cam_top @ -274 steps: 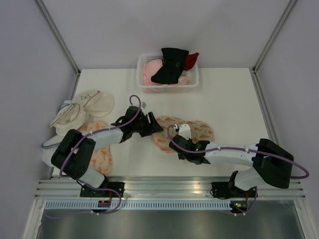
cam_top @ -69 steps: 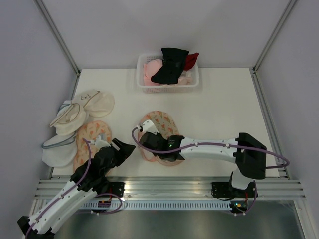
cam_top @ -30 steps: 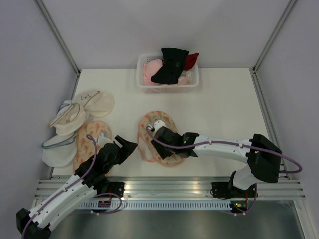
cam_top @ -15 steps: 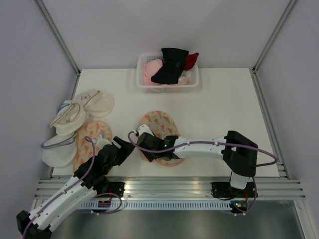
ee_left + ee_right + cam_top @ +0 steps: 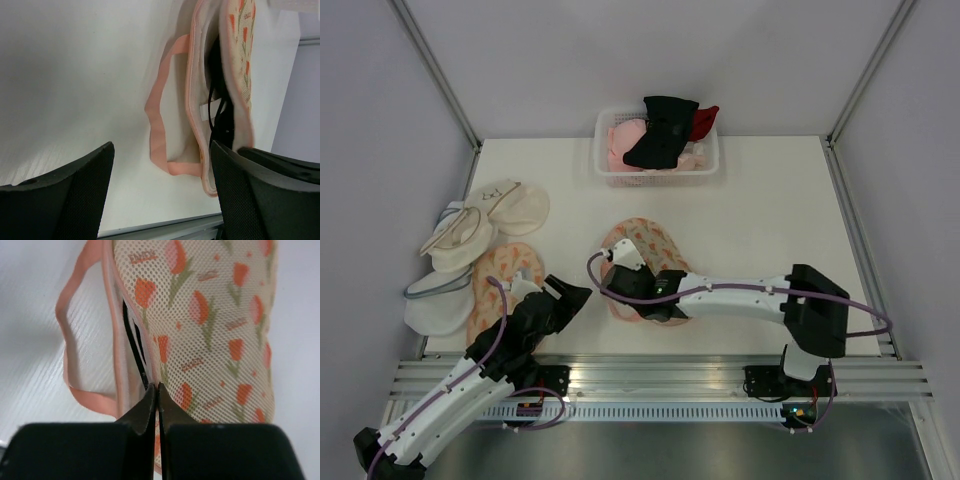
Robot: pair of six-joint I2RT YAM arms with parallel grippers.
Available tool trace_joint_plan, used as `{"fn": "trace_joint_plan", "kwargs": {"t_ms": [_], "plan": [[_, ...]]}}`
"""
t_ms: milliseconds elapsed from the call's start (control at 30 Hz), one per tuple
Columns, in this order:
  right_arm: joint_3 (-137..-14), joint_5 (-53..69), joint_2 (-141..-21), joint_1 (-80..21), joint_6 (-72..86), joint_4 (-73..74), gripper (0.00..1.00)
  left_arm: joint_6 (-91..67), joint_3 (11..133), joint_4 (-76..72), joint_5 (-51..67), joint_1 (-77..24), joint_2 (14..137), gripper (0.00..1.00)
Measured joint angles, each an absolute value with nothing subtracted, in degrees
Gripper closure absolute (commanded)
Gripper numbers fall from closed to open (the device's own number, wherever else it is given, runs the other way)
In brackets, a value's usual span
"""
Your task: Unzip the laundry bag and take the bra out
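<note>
Table [image 5: 770,200] is taking up most of the overhead shot, and my own arms are covering a fair bit of its near half.

The laundry bag [image 5: 645,240] is lying mid-table with its upper side lifted, just in front of my bases. Its near end is disappearing under my right wrist, so I'm only seeing about half of it from above. Its zipper side is gaping open.

The white basket [image 5: 605,172] is sitting at the far edge, well apart from the bag. I'm counting one black garment [image 5: 660,135] and one red one [image 5: 704,120]. There's also some pink stuff [image 5: 623,142] that's too bunched up to count.

Over on the left, plain cream pouches [image 5: 510,205] are overlapping each other. I'm counting three, not sure though. One orange printed pouch [image 5: 510,268] is poking out beside them, partly under my left arm.

My left gripper [image 5: 161,147] is hovering near the bag with fingers spread wide, holding nothing.

My right gripper [image 5: 156,389] is pinching fully closed right at the bag's pink zipper edge. Can't tell if anything thin is caught between the tips.

The bra [image 5: 131,335] is partly hidden inside the bag. A good part of it is showing in the opening, running down to my right fingertips.

One pink loop [image 5: 155,120] is hanging off the bag's edge onto the table.
</note>
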State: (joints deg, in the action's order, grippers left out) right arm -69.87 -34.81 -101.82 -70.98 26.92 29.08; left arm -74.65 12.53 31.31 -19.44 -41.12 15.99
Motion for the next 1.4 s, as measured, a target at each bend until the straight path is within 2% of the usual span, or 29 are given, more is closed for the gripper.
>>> {"fn": "trace_joint_plan", "kwargs": {"t_ms": [167,300,467,500,533,633,667,767,967,1400], "plan": [[-66.0,-35.2,-86.8,-65.7,27.5,29.3,1.00,-74.6,12.5,31.4,-19.4,-41.1,15.9,0.18],[-65.0,-37.3,-79.8,-53.5,27.9,29.5,1.00,-74.5,12.5,31.4,-19.2,-41.1,16.2,0.18],[-60.8,-38.7,-80.8,-34.0,28.9,30.3,0.95,-74.0,12.5,31.2,-18.5,-41.1,17.1,0.18],[-60.1,-38.2,-81.4,-30.6,29.1,30.3,0.88,-73.8,12.5,31.1,-18.1,-41.1,17.4,0.18],[-59.5,-37.7,-82.3,-26.7,29.5,30.3,0.69,-73.6,12.5,31.0,-17.8,-41.1,17.8,0.18],[-58.9,-35.8,-84.0,-18.6,29.4,30.8,0.53,-72.3,12.5,30.0,-16.5,-41.1,19.5,0.18],[-58.5,-34.7,-83.6,-18.1,28.8,30.4,0.48,-71.9,12.6,29.5,-16.1,-41.1,20.2,0.18],[-56.1,-29.1,-79.5,-21.5,26.0,27.5,0.43,-70.5,12.6,27.9,-14.7,-41.1,22.5,0.18],[-54.0,-13.9,-70.9,-27.9,20.6,21.8,0.39,-69.4,12.6,24.8,-12.6,-41.1,25.7,0.18],[-53.3,6.2,-88.8,-28.0,17.7,14.4,0.34,-68.9,12.6,22.1,-10.3,-41.1,27.7,0.19]]}}
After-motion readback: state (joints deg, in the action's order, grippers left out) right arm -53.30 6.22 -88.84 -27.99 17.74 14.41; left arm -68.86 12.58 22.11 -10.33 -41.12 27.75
